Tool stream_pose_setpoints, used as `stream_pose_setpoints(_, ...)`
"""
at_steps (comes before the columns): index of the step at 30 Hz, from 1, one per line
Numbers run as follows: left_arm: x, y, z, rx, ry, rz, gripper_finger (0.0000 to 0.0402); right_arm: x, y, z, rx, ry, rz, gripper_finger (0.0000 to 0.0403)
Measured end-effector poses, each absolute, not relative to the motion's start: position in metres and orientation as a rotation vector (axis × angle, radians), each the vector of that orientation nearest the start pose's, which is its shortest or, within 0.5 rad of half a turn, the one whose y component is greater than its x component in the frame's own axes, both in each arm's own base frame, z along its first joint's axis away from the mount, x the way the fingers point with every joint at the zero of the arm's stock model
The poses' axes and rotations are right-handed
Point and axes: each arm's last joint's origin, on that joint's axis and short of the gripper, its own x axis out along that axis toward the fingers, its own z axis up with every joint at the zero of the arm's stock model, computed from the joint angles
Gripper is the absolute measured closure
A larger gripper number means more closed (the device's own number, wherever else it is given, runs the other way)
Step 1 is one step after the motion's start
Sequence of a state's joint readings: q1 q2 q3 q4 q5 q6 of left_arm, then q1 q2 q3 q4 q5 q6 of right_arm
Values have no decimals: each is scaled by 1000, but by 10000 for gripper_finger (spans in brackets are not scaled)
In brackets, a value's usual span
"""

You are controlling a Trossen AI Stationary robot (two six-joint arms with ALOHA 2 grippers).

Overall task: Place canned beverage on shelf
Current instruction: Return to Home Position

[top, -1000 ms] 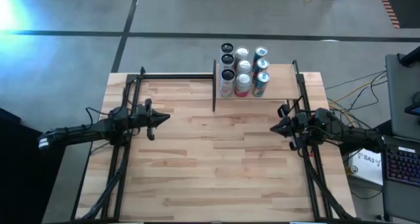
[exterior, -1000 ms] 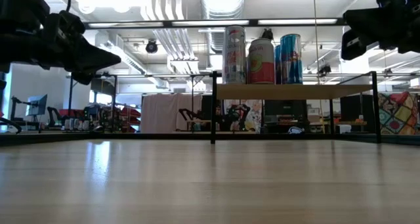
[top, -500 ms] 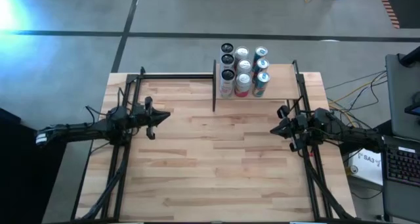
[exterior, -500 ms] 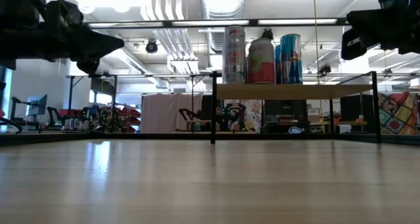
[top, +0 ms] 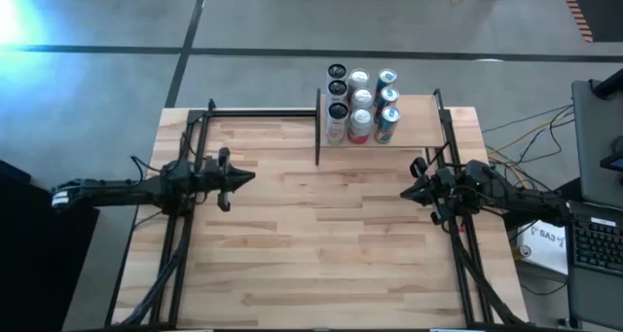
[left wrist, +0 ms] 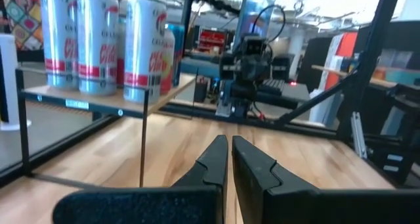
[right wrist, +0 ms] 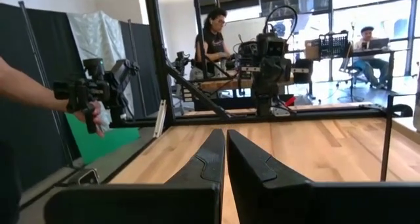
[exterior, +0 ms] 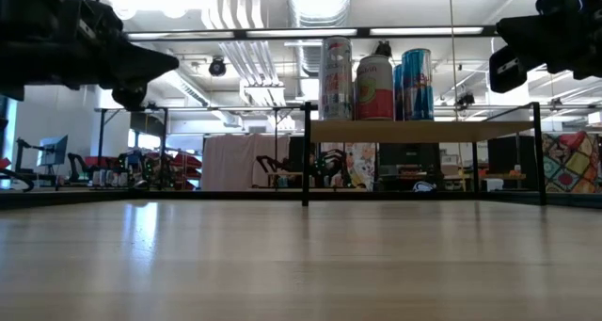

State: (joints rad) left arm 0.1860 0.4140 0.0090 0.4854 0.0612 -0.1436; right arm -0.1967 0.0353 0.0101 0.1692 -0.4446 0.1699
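Note:
Several canned beverages [top: 360, 106] stand upright in rows on the shelf [top: 417, 124], a pale wood panel in a black rod frame at the table's far right. The low view shows the cans [exterior: 376, 79] on the raised shelf [exterior: 423, 131]; the left wrist view shows cans [left wrist: 98, 46] too. My left gripper [top: 253, 179] [left wrist: 229, 140] hovers shut near the table's left edge, pointing level toward the right. My right gripper [top: 404, 192] [right wrist: 225, 133] hovers shut near the right edge, pointing left. Neither holds anything.
Black frame rods [top: 263, 111] run along the table's far edge and both sides. The wide striped tabletop [top: 321, 235] lies between the arms. Off the table on the right sits a keyboard [top: 596, 242]. A person's hand [right wrist: 92, 112] holds a device beyond the table.
My left gripper has tipped its fingertips up from slightly downward to about level and swung a little toward the table's near edge, staying shut. The cans and my right gripper have kept still.

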Motion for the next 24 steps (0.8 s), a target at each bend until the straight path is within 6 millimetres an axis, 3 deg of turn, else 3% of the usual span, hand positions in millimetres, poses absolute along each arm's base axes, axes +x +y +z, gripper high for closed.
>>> stream_pose_setpoints(16,96,15,174,-103,-86,93,402,96,-6,180,126,-115,259,394)
stream_pose_setpoints(24,96,15,170,-72,-44,95,402,96,-6,179,129,-108,257,394)
